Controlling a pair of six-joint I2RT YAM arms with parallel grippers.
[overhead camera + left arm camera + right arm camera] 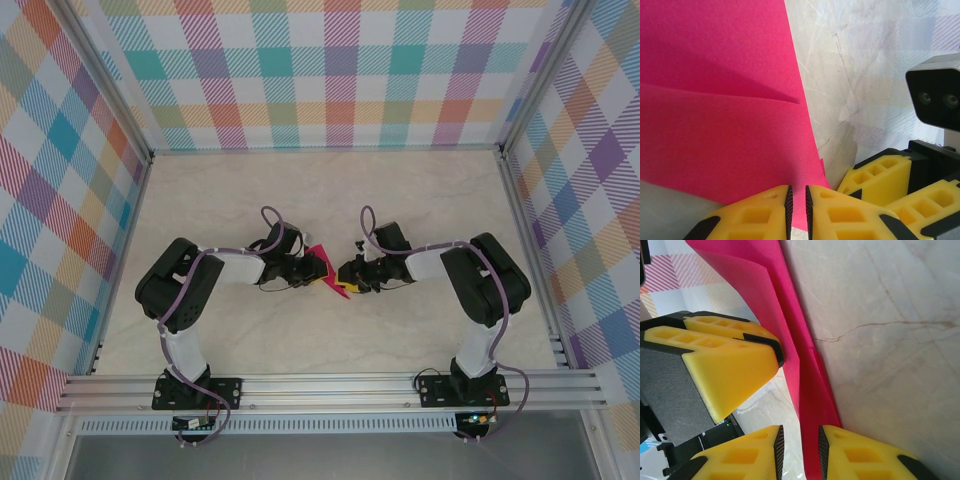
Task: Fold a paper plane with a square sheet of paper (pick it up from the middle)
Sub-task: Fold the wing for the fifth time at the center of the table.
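1 pink sheet [320, 258], creased (no dart yet), over counter [320, 200] centre: my left claw [797, 192] is slightly open over it; right claw [801, 435] parted slightly around its edge.

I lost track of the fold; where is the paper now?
In the top view the paper is mid-table, between the left gripper, which is slightly open over it, and the right gripper.

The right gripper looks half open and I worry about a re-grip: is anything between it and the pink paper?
Nothing visible is. The pink paper runs edge-on between the parted fingers of the right gripper. The left gripper, close beside, is slightly open over the same sheet.
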